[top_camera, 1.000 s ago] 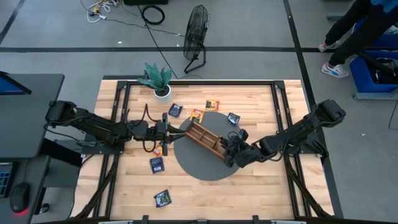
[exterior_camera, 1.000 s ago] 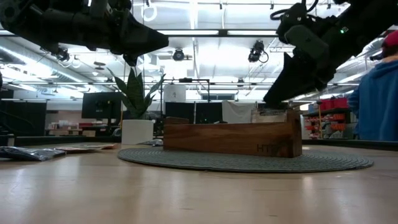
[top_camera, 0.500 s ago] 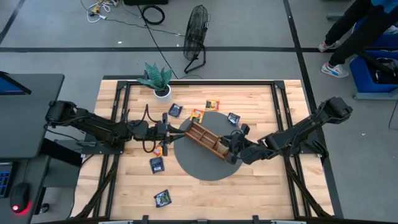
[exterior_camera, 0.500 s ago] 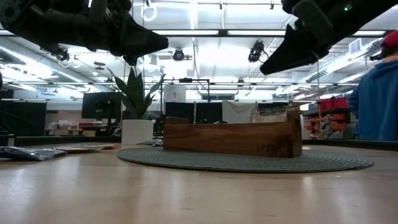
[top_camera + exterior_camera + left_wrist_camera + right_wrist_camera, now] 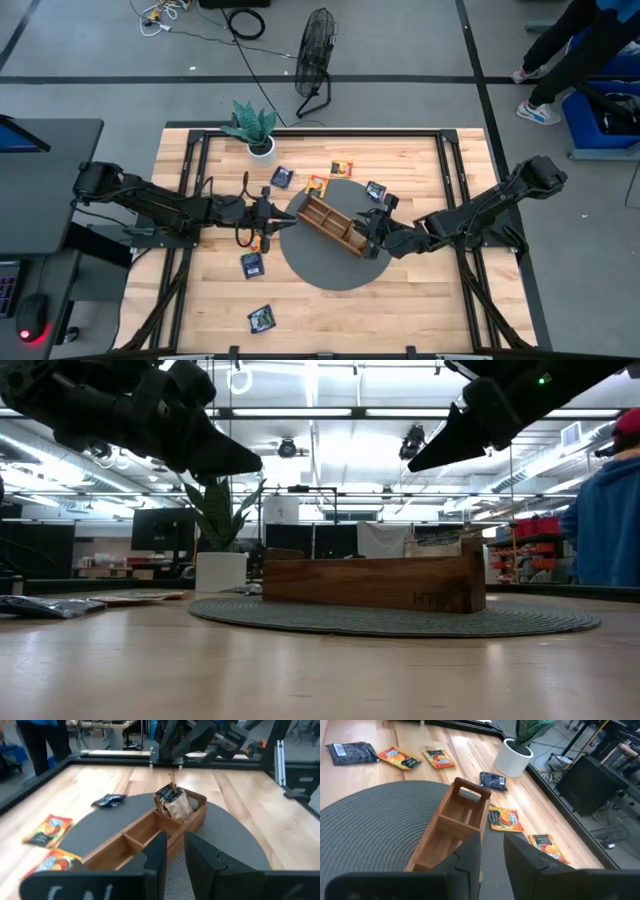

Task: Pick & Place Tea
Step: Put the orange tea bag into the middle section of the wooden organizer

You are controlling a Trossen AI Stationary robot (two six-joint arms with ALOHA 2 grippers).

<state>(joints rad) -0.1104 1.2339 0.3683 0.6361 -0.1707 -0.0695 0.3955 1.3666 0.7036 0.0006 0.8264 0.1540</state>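
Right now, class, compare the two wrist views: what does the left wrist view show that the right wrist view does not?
Only the left wrist view shows the sachets already standing in the tray's end compartment, and the right arm beyond it.

Only the right wrist view shows the potted plant and a dark sachet beside it.

Both show the wooden tray on the round grey mat, orange sachets loose on the table, and each arm's own fingers with a narrow gap between them, holding nothing.
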